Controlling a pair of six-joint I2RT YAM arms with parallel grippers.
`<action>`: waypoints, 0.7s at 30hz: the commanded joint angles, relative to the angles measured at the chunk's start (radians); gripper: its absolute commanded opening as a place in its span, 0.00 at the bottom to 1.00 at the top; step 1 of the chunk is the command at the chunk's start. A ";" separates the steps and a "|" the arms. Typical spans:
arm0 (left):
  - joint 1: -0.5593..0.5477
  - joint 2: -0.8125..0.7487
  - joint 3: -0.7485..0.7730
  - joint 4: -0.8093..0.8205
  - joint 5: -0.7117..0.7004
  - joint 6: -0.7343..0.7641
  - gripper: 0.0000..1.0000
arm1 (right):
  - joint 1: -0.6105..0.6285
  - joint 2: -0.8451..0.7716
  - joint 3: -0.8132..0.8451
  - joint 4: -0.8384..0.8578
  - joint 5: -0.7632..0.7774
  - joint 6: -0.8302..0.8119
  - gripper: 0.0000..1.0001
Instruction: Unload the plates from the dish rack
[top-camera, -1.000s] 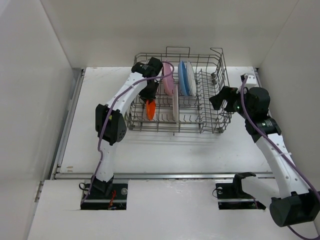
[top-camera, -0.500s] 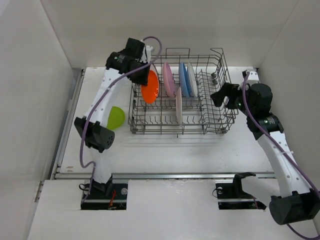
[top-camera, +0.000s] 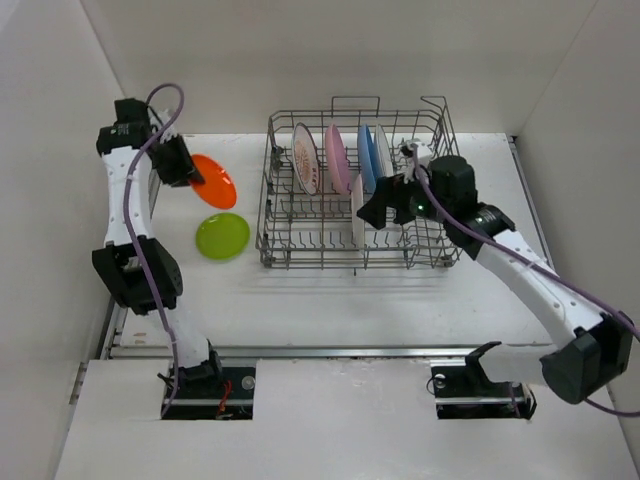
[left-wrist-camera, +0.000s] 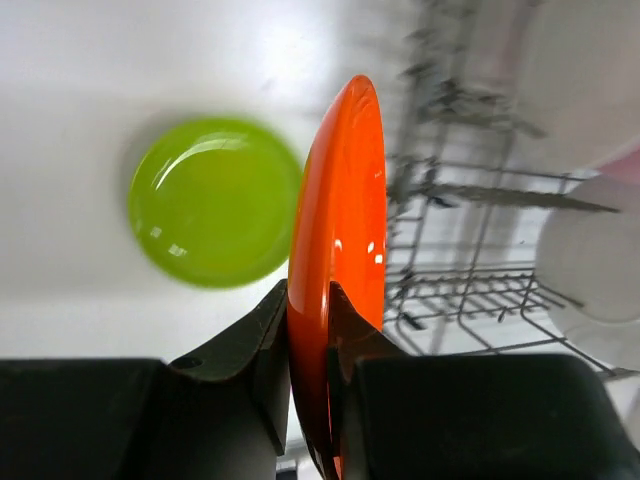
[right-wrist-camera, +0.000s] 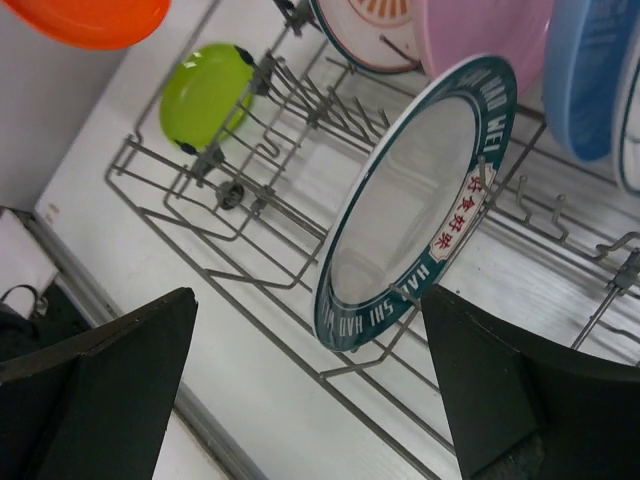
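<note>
Left gripper is pinching the rim of the orange plate with its jaws shut on it, and is holding this plate in the air above the table, outside the dish rack, which is lying at 3 o'clock from it in the top view. The lime green plate is lying flat on the table at about 5 o'clock from the orange one, close to it but apart, so the setting down is probably depending on this small gap. Right gripper is hanging with its jaws wide apart and is gripping nothing. It is the nearer arm for the teal-rimmed plate, which is standing on edge in the rack between the two fingers, with its edge running from 7 to 1 o'clock in the right wrist view. Counting the plates, seven are showing: one held, one on the table, and five standing in the rack, namely the sunburst plate, the pink plate, the blue plate, the white plate and the teal-rimmed one.
</note>
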 joint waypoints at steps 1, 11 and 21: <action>0.084 -0.041 -0.130 -0.024 0.138 0.039 0.00 | 0.051 0.055 0.042 0.025 0.073 -0.011 1.00; 0.113 0.170 -0.265 -0.090 0.181 0.234 0.00 | 0.122 0.219 0.073 0.040 0.188 -0.011 0.95; 0.113 0.252 -0.293 -0.027 -0.014 0.300 0.32 | 0.122 0.266 0.114 0.035 0.188 -0.011 0.23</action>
